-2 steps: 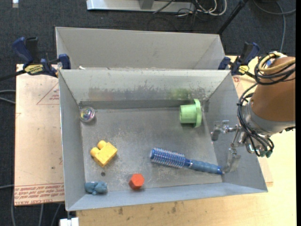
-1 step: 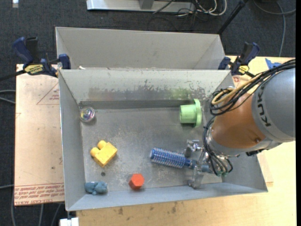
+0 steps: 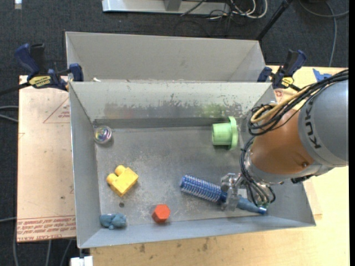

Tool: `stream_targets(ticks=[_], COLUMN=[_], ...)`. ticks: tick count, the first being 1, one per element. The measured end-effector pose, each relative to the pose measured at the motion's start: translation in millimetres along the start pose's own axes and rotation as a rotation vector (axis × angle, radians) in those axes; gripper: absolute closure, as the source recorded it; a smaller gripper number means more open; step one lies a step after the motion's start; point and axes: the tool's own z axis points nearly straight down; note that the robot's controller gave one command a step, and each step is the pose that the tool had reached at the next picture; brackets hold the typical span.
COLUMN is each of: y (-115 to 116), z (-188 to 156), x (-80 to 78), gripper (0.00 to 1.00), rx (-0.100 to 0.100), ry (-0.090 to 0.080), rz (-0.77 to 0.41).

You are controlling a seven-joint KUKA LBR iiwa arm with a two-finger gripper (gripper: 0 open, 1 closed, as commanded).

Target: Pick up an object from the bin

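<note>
In the camera view we see the grey metal bin, its sloping walls dull and its flat floor scuffed and speckled. The arm comes in over the right wall, its wrist wrapped in a smooth orange cover with black cables looped about it. The metal gripper hangs low near the front right corner of the floor.

Under it lies a blue brush, set at a slant. Its round, bristly head points toward the middle of the floor and its thin, smooth handle runs out toward the front right corner. The gripper sits over the neck, where head meets handle, and hides that part. We cannot tell whether the gripper is spread or closed, nor whether it touches the brush.

A pale green plastic cylinder lies on its side by the back edge, near the wrist. The rest lie well apart to the left:
- a yellow block with studs
- a small red cylinder at the front edge
- a blue-grey lump in the front left corner
- a shiny clear ball in the back left corner
</note>
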Motion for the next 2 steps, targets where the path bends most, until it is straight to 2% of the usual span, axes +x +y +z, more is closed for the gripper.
stream_targets(ticks=[1,2], y=[5.4,12.5], z=[-128.3,-253.7], x=[5.3,-8.6], gripper=[1.0,1.0], rx=[0.0,0.0], ry=[-0.007,-0.01], rz=[0.027,0.003])
